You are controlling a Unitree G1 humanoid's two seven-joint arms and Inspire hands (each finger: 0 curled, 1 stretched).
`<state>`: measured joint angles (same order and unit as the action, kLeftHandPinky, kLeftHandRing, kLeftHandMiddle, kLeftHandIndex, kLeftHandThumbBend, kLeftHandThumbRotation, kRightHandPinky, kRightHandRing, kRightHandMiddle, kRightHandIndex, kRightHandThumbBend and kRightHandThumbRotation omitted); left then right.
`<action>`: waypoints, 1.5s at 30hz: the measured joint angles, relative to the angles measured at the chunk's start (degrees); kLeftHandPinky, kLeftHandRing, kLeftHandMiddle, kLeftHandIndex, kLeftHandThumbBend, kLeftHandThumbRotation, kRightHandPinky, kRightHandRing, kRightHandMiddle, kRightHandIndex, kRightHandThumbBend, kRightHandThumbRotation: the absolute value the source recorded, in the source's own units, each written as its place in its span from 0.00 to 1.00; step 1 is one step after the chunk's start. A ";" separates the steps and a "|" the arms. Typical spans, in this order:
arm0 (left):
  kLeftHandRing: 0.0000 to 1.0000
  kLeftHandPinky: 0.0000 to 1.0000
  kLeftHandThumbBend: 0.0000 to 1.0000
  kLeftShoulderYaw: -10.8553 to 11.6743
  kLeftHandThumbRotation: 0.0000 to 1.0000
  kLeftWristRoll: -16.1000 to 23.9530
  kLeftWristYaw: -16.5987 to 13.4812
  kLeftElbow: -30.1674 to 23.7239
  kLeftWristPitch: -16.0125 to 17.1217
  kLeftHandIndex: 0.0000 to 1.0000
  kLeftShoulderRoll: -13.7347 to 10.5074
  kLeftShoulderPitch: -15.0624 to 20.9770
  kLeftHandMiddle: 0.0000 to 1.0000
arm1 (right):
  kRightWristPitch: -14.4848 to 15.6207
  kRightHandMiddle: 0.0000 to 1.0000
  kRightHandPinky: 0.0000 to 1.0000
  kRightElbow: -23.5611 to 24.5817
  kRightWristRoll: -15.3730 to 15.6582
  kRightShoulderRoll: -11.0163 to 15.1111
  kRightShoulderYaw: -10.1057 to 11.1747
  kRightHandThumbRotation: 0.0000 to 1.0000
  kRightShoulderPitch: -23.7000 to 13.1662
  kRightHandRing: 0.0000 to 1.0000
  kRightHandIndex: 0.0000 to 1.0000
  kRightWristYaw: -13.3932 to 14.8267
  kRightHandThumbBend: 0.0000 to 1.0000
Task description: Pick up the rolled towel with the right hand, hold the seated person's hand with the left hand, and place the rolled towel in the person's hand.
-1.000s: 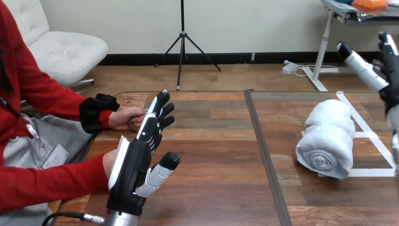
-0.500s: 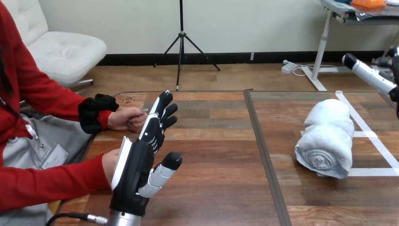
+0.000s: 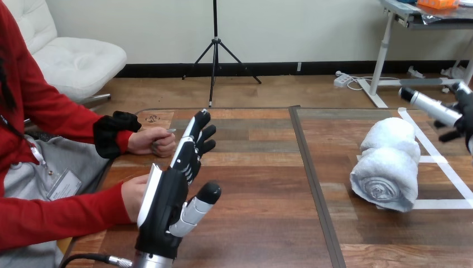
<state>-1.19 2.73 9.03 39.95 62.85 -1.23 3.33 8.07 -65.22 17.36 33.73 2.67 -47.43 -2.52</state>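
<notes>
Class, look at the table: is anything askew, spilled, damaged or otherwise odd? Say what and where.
Nothing stands out. The rolled towel lies neatly rolled on the table at its right side, by the white tape marks; the left hand stands open beside the person's nearer hand. No spill or damage.

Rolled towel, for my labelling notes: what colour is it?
The rolled towel is white, clearest in the head view.

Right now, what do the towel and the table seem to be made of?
Towel: soft white terry cloth, it seems; fuzzy, matte surface, rolled in a spiral. Table: wood or wood-look laminate; brown plank grain with a slight sheen.
</notes>
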 measured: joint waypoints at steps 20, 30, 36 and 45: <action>0.94 0.89 1.00 -0.38 0.91 0.10 0.09 0.00 0.01 0.97 0.31 -0.19 0.98 | 6.05 0.97 0.78 -9.33 6.86 -0.12 -7.98 0.81 -4.92 0.97 0.95 -3.53 1.00; 0.94 0.90 1.00 -0.67 0.89 0.12 0.10 0.00 0.01 0.97 0.77 -0.20 0.97 | 7.59 0.99 0.80 -11.45 10.80 -0.30 -12.62 0.91 -7.05 1.00 1.00 -6.76 1.00; 0.94 0.90 1.00 -0.85 0.89 0.14 0.09 0.00 0.01 0.96 1.36 -0.21 0.97 | 7.71 1.00 0.86 -11.87 13.58 -0.74 -15.78 0.92 -8.20 1.00 1.00 -8.93 0.98; 0.94 0.90 1.00 -1.38 0.88 0.05 0.16 -0.08 0.02 0.96 2.08 -0.21 0.97 | 7.87 1.00 0.93 -12.37 16.26 -2.48 -19.09 0.99 -10.40 1.00 1.00 -12.03 0.94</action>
<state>-2.57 2.78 9.19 39.87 62.87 0.85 3.12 15.94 -77.59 33.62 31.25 -16.42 -57.83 -14.55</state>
